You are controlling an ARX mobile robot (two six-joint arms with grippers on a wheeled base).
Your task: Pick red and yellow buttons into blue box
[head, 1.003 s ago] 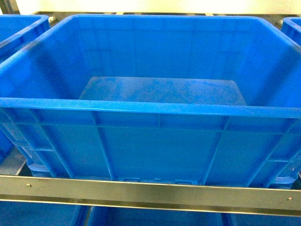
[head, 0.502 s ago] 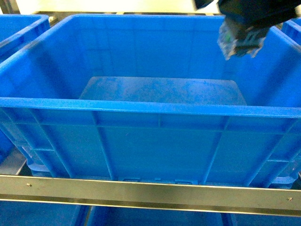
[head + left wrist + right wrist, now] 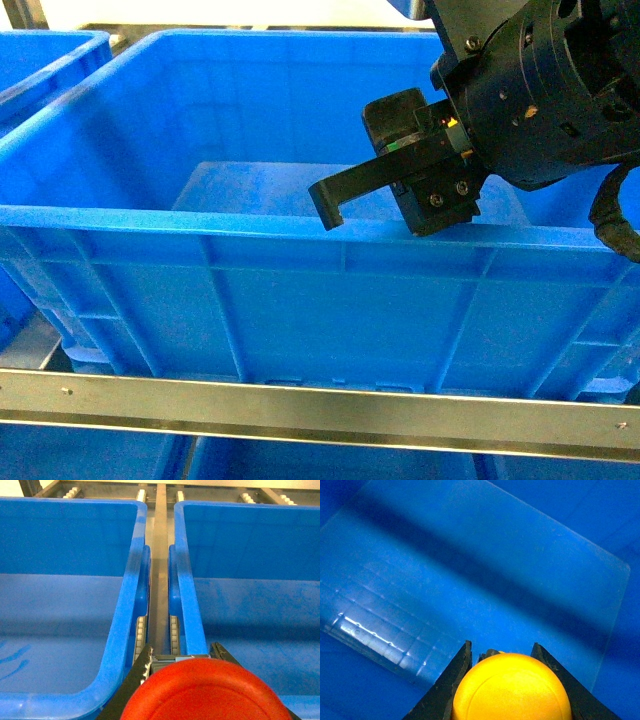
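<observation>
Bright overhead light, glare streaks on the blue box (image 3: 380, 630), caps close-up blurred.

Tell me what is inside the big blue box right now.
The blue box shows only a bare scuffed floor, no buttons yet. The right pincer above it hides part of the floor; it holds the yellow button.

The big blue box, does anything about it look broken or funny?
Nothing looks broken. The deep blue plastic box sits straight, and its flat bottom is only scuffed and bare. The right claw holds the yellow round-capped button above it.
</observation>
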